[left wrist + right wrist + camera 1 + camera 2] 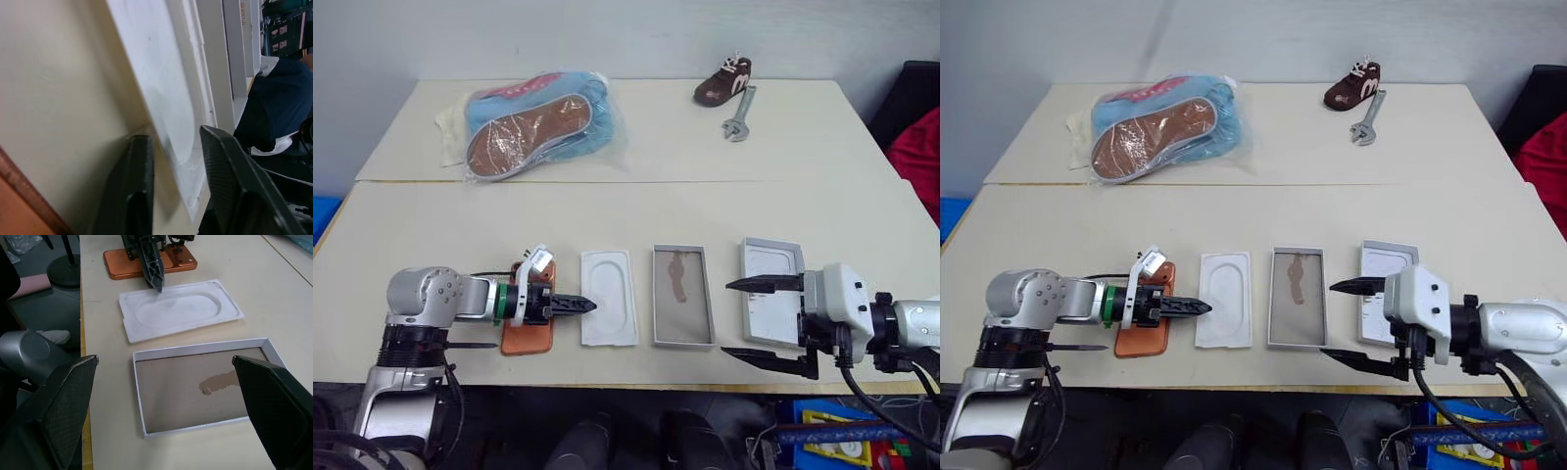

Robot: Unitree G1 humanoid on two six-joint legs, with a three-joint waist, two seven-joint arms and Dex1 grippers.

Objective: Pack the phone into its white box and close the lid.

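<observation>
The place looks like a robotics lab or test room, not a home. Two plain cream benches stand pushed together against a bare pale wall. On them lies an unrelated mix of practice props: a bagged pair of slippers, a small brown shoe and a wrench. Below the bench's near edge, cables run down, and a box of coloured parts sits on the floor.
</observation>
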